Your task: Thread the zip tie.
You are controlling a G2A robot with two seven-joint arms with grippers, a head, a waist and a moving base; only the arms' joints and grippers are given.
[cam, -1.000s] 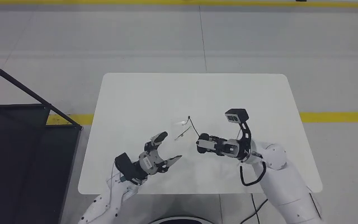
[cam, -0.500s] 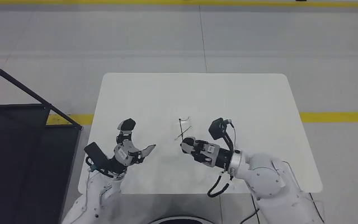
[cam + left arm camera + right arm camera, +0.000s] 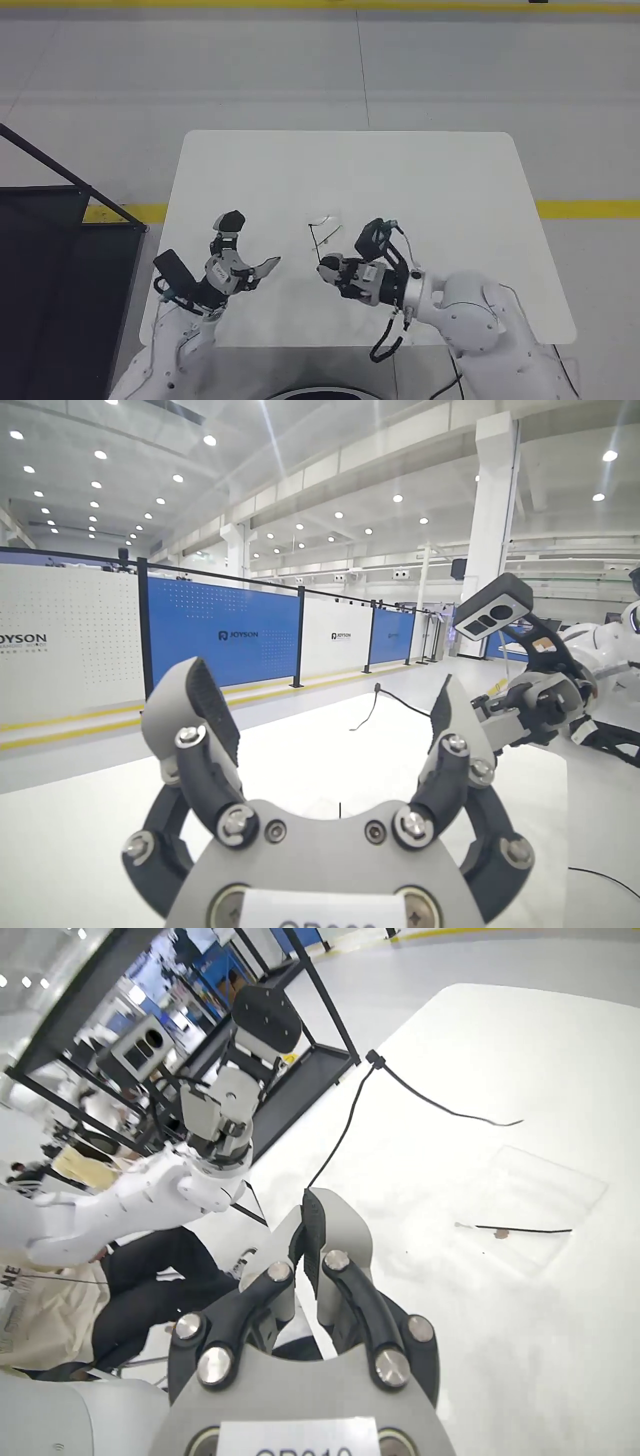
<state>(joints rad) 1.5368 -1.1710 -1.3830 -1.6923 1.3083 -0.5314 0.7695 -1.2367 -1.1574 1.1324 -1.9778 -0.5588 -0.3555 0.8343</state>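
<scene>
Right wrist view: right gripper (image 3: 311,1208) clamps zip tie (image 3: 375,1059) end, no loop formed, threading apparently done; left gripper (image 3: 322,680) gapes empty.

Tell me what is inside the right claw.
A black zip tie is pinched between the shut pads of the right claw. Its strand runs out from the fingertips to the tie's head. The gripped end itself is covered by the pads.

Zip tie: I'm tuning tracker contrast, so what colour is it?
The zip tie is black, clearest in the right wrist view.
</scene>
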